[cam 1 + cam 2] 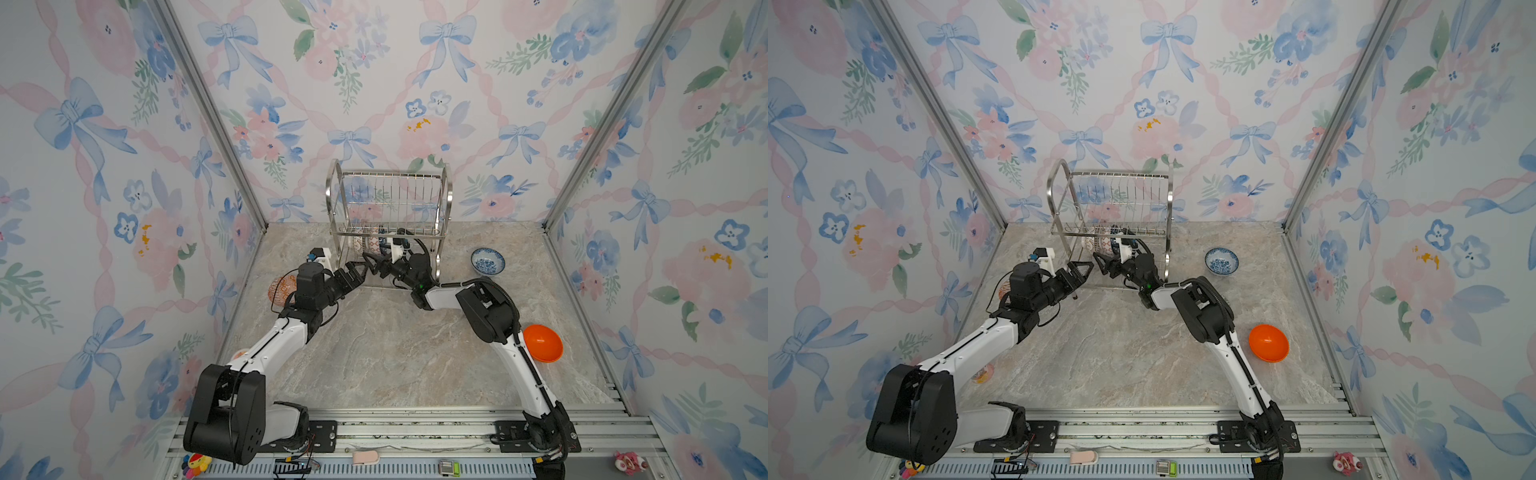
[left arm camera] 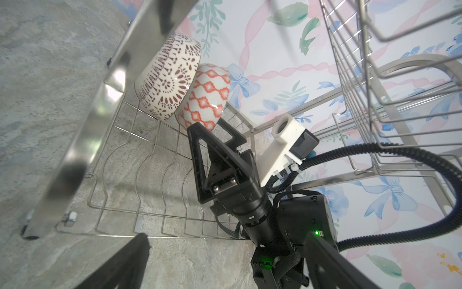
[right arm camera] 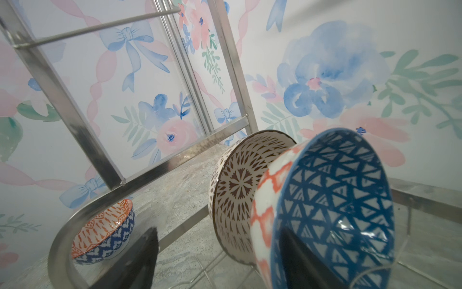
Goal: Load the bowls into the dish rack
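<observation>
The steel dish rack [image 1: 390,174] [image 1: 1117,174] stands at the back middle. Two bowls stand on edge in its lower tier: a white one with dark lattice [image 2: 167,77] [image 3: 237,190], and an orange-red diamond bowl [image 2: 207,95] with a blue triangle inside [image 3: 337,200]. My right gripper [image 1: 371,259] [image 3: 217,262] is open at that bowl, with one finger [image 3: 300,260] inside it and the other well clear. My left gripper [image 1: 359,268] [image 2: 225,262] is open and empty at the rack's front left. Four more bowls sit on the table: blue-white [image 1: 488,261], plain orange [image 1: 542,343], orange-blue [image 1: 279,289] [image 3: 105,232] behind the left arm, and one mostly hidden by that arm.
The rack's upper wire tier [image 2: 375,75] hangs over the right arm. Floral walls close in the marble table [image 1: 395,353] on three sides. Small toys [image 1: 629,461] lie on the front rail.
</observation>
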`<state>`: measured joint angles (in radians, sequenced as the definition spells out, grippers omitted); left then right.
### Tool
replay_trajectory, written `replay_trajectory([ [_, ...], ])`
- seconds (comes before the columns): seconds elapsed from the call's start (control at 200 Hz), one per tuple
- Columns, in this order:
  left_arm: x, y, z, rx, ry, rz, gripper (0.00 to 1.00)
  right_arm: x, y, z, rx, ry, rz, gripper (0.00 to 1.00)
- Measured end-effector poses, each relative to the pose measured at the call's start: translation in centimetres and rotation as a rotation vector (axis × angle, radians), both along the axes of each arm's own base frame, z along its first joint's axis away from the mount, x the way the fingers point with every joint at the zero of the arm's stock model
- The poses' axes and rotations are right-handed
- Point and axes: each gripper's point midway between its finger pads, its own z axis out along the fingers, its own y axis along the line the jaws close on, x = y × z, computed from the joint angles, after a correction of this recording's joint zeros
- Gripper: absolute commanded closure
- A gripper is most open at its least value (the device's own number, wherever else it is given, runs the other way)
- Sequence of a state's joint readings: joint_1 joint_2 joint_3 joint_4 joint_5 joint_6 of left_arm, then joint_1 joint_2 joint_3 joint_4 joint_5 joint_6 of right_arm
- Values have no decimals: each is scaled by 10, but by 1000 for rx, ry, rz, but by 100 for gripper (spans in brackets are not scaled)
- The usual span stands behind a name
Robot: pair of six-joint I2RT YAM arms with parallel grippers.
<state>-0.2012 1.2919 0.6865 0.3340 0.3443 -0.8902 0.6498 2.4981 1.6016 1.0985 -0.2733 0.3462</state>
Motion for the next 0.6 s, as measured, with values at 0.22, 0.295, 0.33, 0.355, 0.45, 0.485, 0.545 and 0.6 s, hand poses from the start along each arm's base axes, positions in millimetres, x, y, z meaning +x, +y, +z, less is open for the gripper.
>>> replay_trajectory([
  [0.22, 0, 0, 0, 0, 0, 0, 2, 0, -3, 6, -12, -61, -22, 11],
  [0.295, 0, 0, 0, 0, 0, 0, 2, -1, -4, 5, -37, -88, -34, 8],
  [0.33, 0, 0, 0, -1, 0, -1, 2, -1, -3, 4, -50, -102, -41, 8],
  [0.355, 1, -1, 1, -2, 0, -3, 2, -1, -3, 4, -58, -112, -45, 8],
  [0.45, 7, -3, 11, -7, -10, -8, 2, -3, 0, 4, -84, -142, -53, 6],
  [0.485, 10, -4, 19, -13, -24, -10, 2, -4, 1, 4, -91, -151, -55, 5],
  [0.545, 15, -7, 35, -22, -58, -16, 2, -5, 2, 3, -101, -160, -58, 3],
  [0.6, 18, -10, 50, -32, -88, -21, 2, -6, 4, 3, -111, -168, -60, 1],
])
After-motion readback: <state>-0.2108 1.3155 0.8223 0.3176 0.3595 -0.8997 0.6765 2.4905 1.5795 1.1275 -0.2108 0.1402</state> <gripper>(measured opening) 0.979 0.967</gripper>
